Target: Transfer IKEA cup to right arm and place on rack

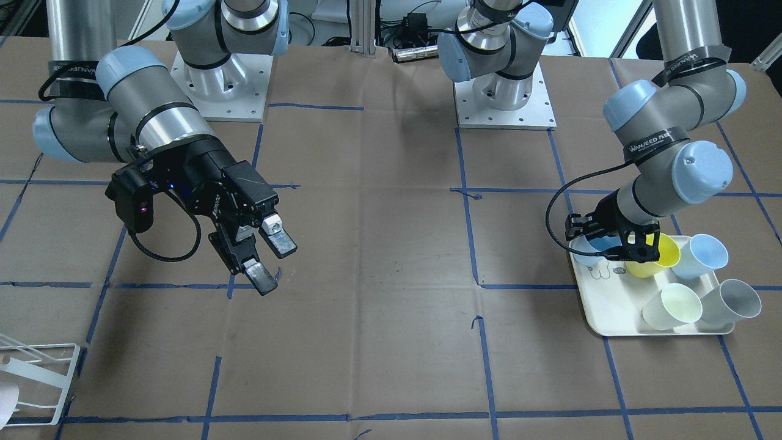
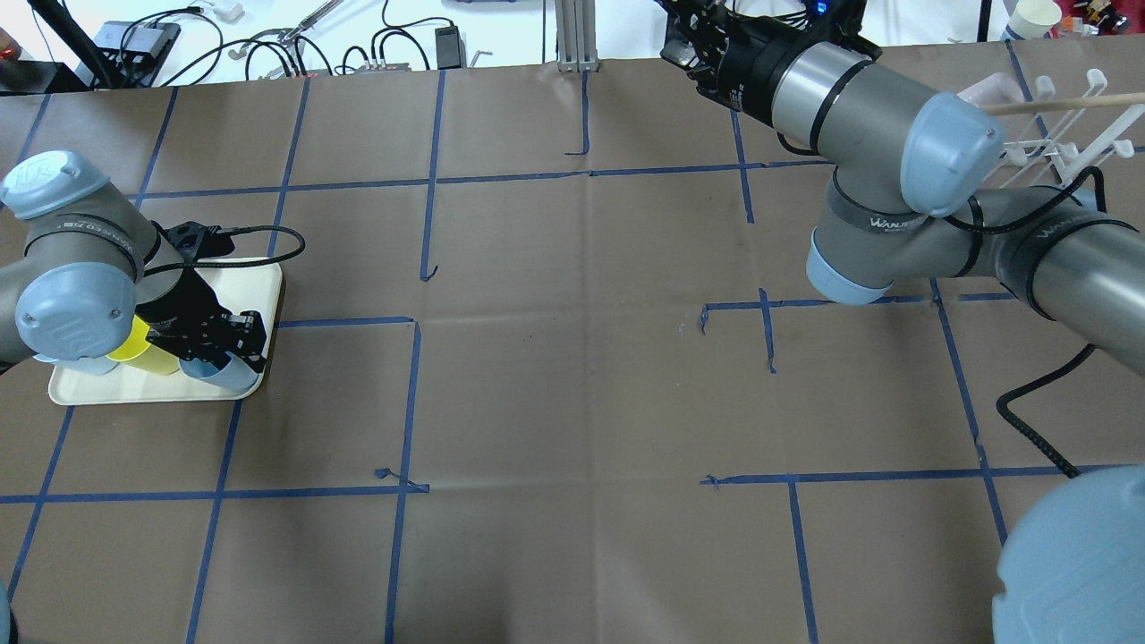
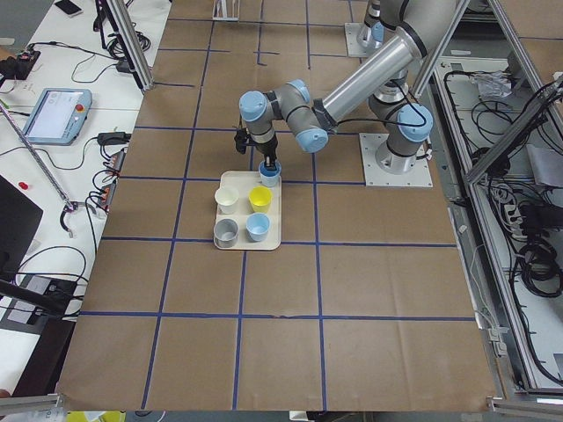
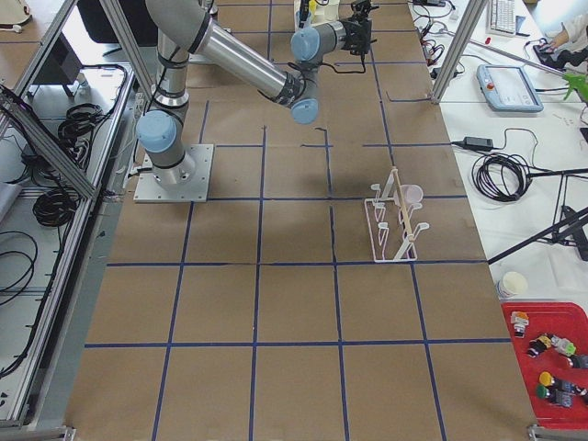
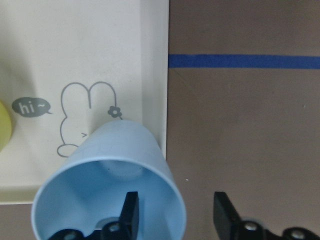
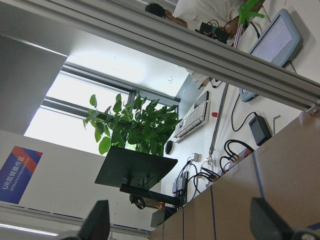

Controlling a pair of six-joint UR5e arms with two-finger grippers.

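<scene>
A: What stands around the work?

B: The table (image 1: 391, 244), papered brown with blue tape lines, carries everything. The right arm (image 1: 153, 110) hangs over its own half. The right gripper (image 1: 274, 264) is clear of the paper, its jaws spread wide and holding nothing. The rack (image 4: 395, 225) stands near the table's edge opposite the robot, well apart from that gripper, with a pink cup (image 4: 412, 194) on it.

A: And the other half?

B: The left arm (image 1: 666, 122) bends down over the cream tray (image 1: 611, 318), which holds 5 cups. The yellow cup (image 1: 666, 253) stands just beside the gripper there. A pale blue cup (image 1: 702, 256), a pale green cup (image 1: 672, 305) and a grey cup (image 1: 730, 302) sit farther along the tray.

A: Where is the blue cup (image 5: 100, 185)?

B: It is in the tray's corner nearest the robot's base, mouth up. The left gripper (image 5: 176, 217) is parted across its wall. 1 of the fingers (image 5: 131, 212) is inside the mouth and the other is outside over the paper, with neither pressing the wall.
</scene>
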